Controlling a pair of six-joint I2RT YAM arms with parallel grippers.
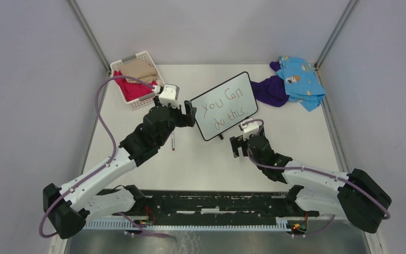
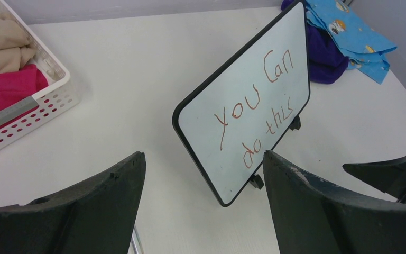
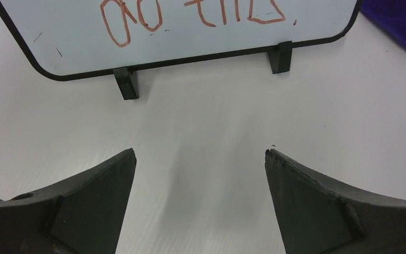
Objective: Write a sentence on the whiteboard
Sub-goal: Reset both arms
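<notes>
the small white rectangular whiteboard with a thin black frame (image 1: 243,84) stands tilted on its little black feet at the middle of the white table (image 1: 201,159), showing the reddish handwritten sentence "you can do this" (image 2: 256,111). the left gripper (image 2: 203,159) and right gripper (image 3: 201,151) hover just beside it, jaws spread wide, grasping nothing.

obstacles: whiteboard (image 1: 224,106) mid-table | basket (image 1: 139,103) far-left | clothes (image 1: 296,82) far-right | free: near table (image 1: 206,164) strip

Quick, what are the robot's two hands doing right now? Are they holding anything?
Left gripper: open, holding nothing.
Right gripper: open, holding nothing.
</notes>
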